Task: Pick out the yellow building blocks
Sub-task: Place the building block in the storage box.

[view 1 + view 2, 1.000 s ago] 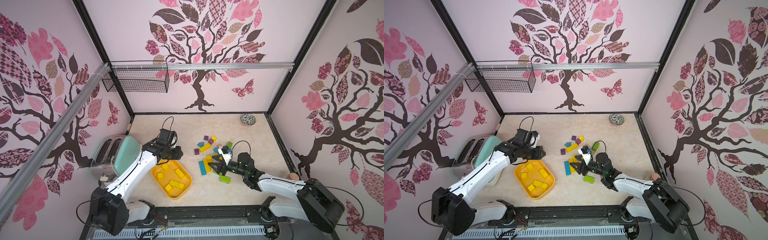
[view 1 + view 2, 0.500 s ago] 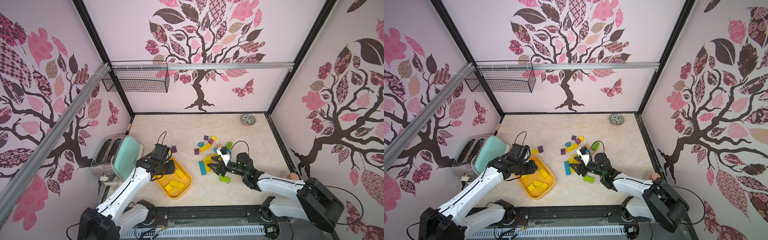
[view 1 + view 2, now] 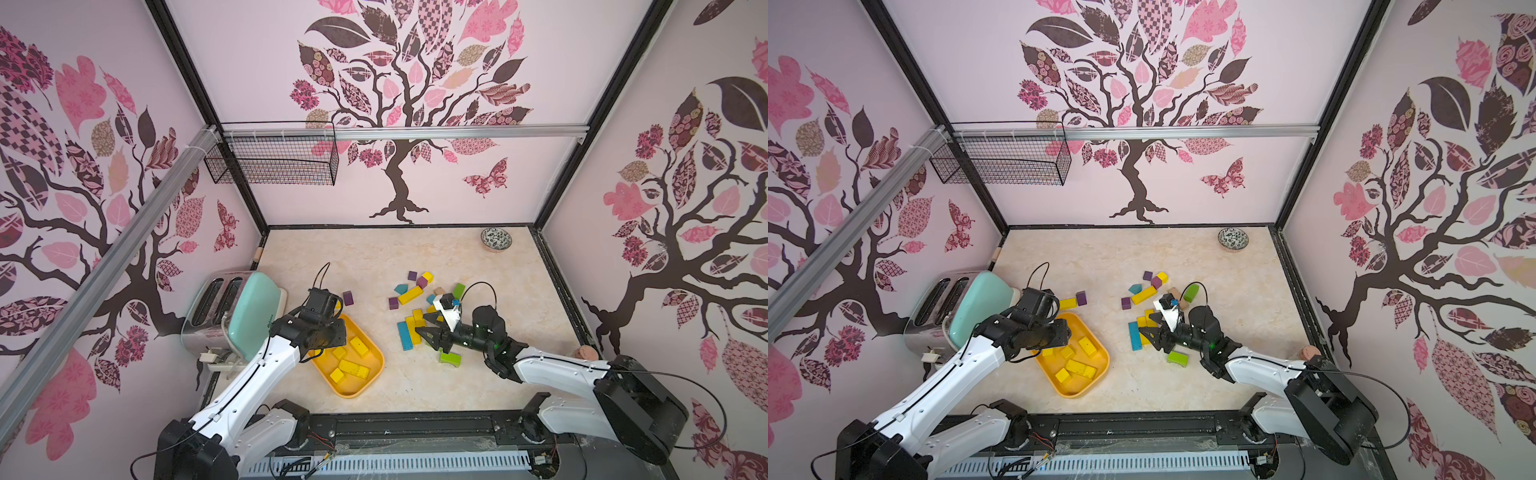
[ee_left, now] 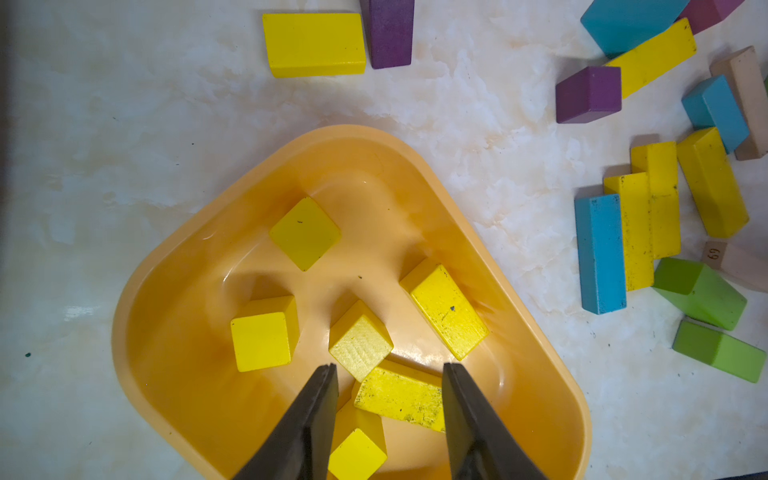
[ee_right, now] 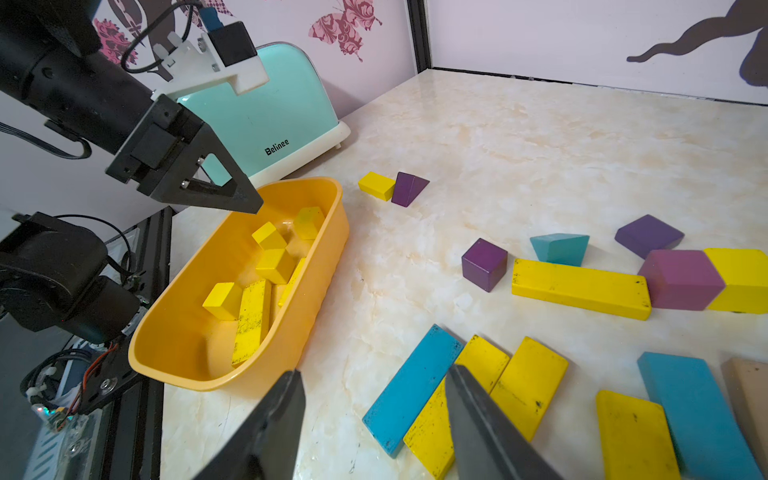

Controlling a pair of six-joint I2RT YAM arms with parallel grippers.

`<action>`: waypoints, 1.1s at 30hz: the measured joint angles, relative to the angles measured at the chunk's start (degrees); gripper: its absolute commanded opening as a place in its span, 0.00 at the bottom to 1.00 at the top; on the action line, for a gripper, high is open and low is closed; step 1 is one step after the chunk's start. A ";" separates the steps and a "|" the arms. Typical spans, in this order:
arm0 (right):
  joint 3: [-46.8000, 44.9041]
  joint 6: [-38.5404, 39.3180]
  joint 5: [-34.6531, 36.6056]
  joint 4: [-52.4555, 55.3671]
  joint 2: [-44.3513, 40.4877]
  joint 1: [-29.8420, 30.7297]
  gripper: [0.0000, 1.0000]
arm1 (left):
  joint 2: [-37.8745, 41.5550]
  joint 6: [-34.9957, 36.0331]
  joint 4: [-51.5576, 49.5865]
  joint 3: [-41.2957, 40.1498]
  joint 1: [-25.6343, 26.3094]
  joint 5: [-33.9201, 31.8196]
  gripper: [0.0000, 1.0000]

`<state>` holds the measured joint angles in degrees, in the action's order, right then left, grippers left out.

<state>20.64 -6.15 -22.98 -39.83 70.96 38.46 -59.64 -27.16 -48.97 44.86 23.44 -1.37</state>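
Left gripper points down, jaws parted, holding nothing. Right gripper hangs over the scattered blocks near the middle of the worktop, jaws apart and empty.

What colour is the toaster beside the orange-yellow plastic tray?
The toaster is pale mint green, on a cream base; the right wrist view shows it best.

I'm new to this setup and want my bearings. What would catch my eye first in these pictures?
The orange-yellow tray at the front left of the table holds several yellow building blocks, with the left gripper open just above it. Toward the right arm lies a scatter of purple, blue, green and yellow blocks, and the right gripper hangs open over them. A mint toaster stands at the left edge.
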 measured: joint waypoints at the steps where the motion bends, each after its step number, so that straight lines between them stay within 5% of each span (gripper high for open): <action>1: 0.00 0.04 0.22 0.07 0.00 0.00 0.59 | -0.07 0.02 0.02 0.00 0.00 -0.07 0.47; 14: 5.31 -0.17 6.80 7.19 -0.33 0.07 0.61 | -5.25 6.99 4.81 6.67 0.00 2.45 0.48; 26: 16.11 -7.45 19.41 24.92 -2.36 0.04 0.67 | -3.17 12.22 13.88 7.41 1.99 16.44 0.49; 33: 25.53 -8.07 21.68 29.29 7.91 -3.06 0.65 | -2.73 12.98 14.99 6.78 3.32 18.95 0.49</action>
<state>46.17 -14.22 -1.30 -10.55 78.87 35.40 -62.37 -14.17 -33.98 51.64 26.76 17.58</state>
